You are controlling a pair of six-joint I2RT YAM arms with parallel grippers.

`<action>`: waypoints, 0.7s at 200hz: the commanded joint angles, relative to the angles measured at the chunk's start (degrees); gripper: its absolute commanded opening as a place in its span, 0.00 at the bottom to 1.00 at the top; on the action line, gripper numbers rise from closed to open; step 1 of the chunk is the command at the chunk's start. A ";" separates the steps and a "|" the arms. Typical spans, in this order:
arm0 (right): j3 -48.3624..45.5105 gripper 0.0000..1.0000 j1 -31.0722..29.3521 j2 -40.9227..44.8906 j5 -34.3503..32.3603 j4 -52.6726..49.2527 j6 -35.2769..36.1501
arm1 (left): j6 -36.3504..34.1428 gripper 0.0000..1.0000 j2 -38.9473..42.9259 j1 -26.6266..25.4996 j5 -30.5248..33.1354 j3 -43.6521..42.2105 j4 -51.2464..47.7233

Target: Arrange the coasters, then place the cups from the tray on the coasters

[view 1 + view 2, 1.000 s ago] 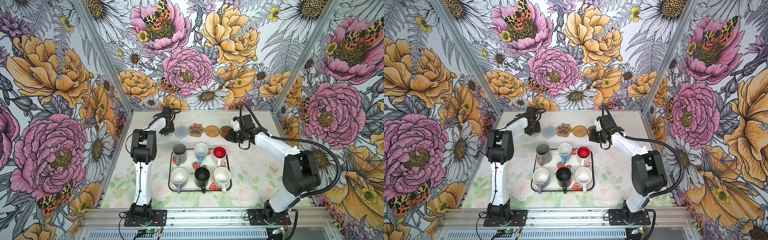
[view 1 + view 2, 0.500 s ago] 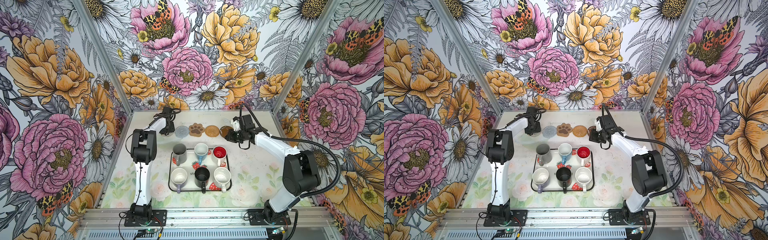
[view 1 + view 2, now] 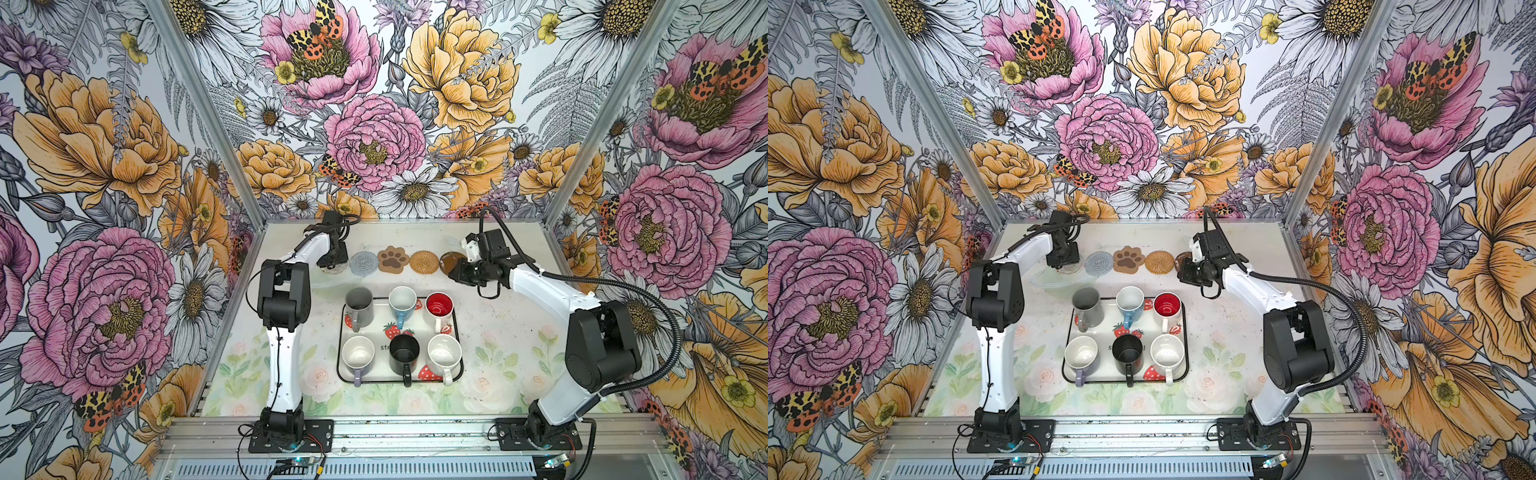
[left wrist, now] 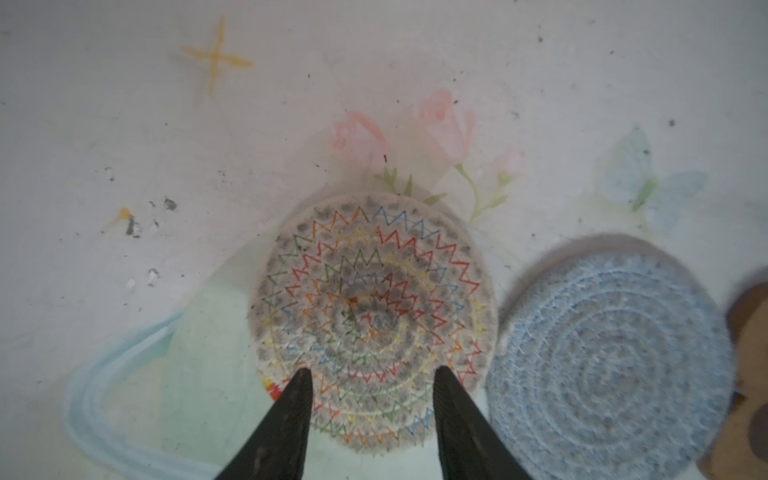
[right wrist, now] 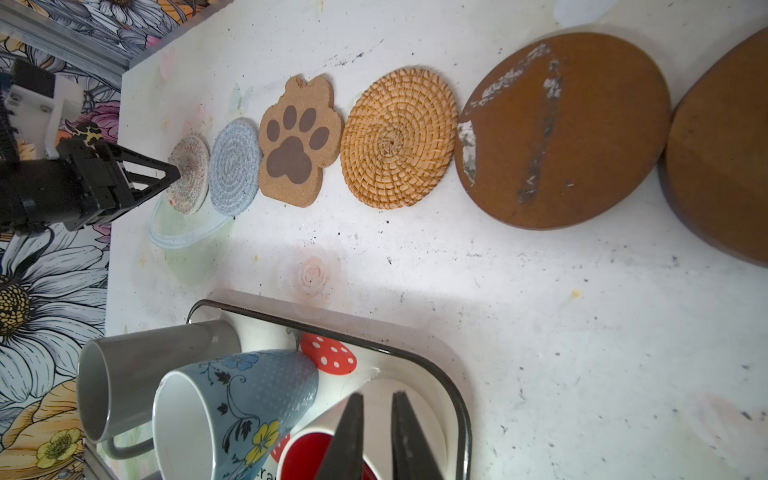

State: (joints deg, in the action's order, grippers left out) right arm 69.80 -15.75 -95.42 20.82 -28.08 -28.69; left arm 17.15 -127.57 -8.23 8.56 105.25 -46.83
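Both top views high at the front, down over the whole table (image 3: 498, 316); both wrist views close on the coaster row (image 5: 399, 137).

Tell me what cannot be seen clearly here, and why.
- Second dark brown coaster: cut by the right wrist view's edge; behind the right arm in both top views.
- Stitched coaster: mostly under the left gripper in both top views.
- Tray lettering: partly covered by the black cup.
- Paw coaster: blurred, cut off in left wrist view.
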 commanded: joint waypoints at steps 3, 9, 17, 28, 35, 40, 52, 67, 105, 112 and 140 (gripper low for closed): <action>1.43 0.25 -0.08 2.67 -0.60 -0.92 1.04 | -0.22 0.50 6.17 0.30 -1.62 -0.64 -0.21; 1.50 0.27 -0.07 3.13 -0.74 -1.17 1.22 | -0.25 0.50 6.95 0.25 -2.34 -0.73 -0.17; 1.51 0.30 -0.07 3.68 -0.91 -1.43 1.47 | -0.37 0.50 8.16 0.03 -2.86 -1.03 -0.17; 1.41 0.33 -0.15 4.45 -1.23 -2.00 1.78 | -0.75 0.49 10.05 -0.62 -2.78 -1.55 -0.11; 1.27 0.33 -0.21 4.97 -1.54 -2.41 2.03 | -0.96 0.49 11.42 -1.13 -2.52 -2.00 0.05; 1.15 0.34 -0.31 5.26 -1.58 -2.76 2.20 | -1.02 0.49 12.38 -1.38 -2.45 -2.49 0.16; 0.50 0.35 -0.42 6.55 -2.07 -3.65 2.73 | -0.88 0.49 15.33 -2.32 -2.30 -4.18 1.34; -0.48 0.35 -0.71 8.26 -2.70 -4.81 3.00 | -0.62 0.49 19.62 -3.56 -2.90 -7.25 3.96; -3.06 0.37 -2.64 14.51 -5.31 -7.00 3.09 | 2.21 0.51 33.25 -7.43 -4.22 -17.37 13.02; -3.24 0.38 -3.10 15.27 -5.64 -7.45 3.27 | 2.96 0.52 36.18 -8.34 -4.06 -19.69 15.35; -4.32 0.38 -6.11 19.30 -9.66 -10.06 3.60 | 6.04 0.58 46.33 -12.09 -2.49 -28.54 24.35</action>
State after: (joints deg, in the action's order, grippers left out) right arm 66.76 -19.70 -79.72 15.73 -35.64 -26.20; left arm 19.59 -88.05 -17.93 5.69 82.21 -33.12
